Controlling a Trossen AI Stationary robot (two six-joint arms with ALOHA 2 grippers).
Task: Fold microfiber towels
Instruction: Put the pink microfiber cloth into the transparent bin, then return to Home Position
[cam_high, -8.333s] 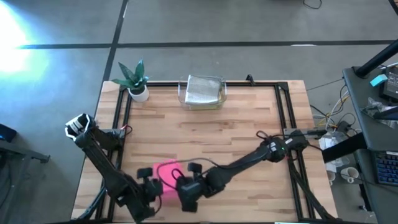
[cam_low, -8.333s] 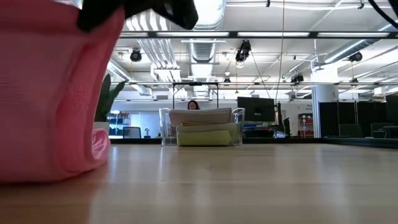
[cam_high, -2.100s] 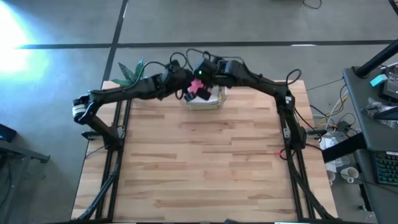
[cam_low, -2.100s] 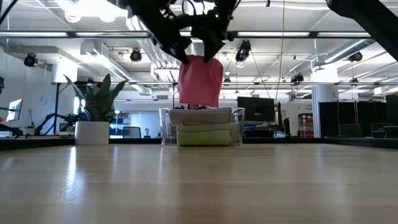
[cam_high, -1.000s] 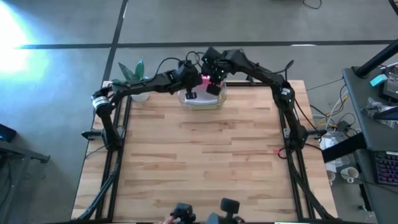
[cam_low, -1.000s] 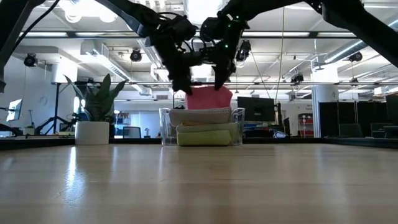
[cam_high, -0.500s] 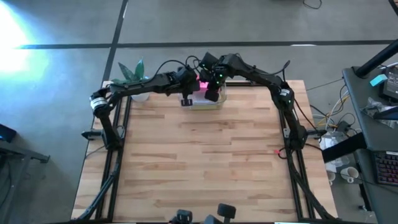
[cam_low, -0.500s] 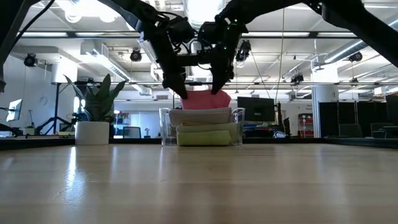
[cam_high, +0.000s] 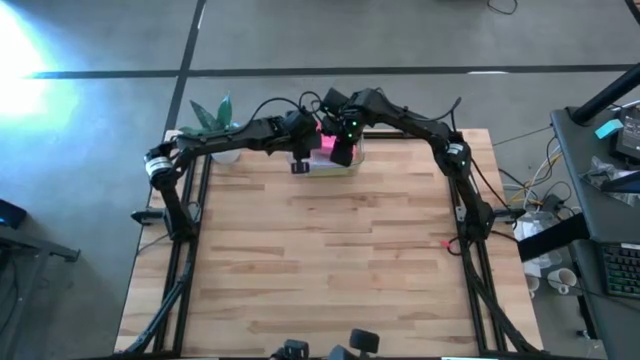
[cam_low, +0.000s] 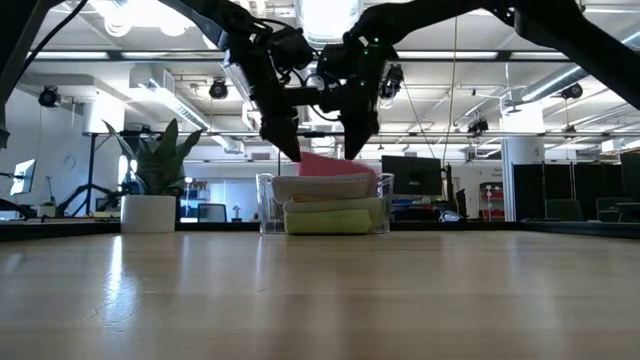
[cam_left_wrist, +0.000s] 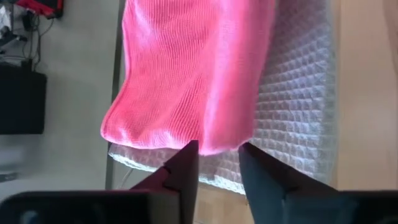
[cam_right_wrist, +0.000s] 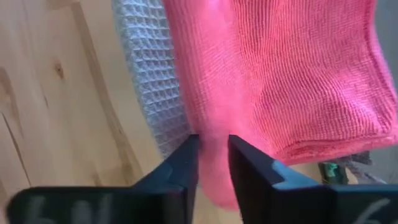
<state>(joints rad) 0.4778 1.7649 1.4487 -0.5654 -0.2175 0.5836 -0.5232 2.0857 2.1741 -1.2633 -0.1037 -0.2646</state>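
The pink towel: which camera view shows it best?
The left wrist view: the pink towel fills it, lying on a grey towel. The right wrist view shows it nearly as well; high and low views show only a small patch.

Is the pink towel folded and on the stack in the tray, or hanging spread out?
Folded: the pink towel lies doubled on the grey towel in the tray.

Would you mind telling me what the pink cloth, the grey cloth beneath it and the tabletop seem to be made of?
Pink cloth: soft knitted microfibre, going by its fine ribbed loops. Grey cloth: waffle-weave textile with a grid of small cells. Tabletop: pale wood, probably butcher block, with visible joined strips.
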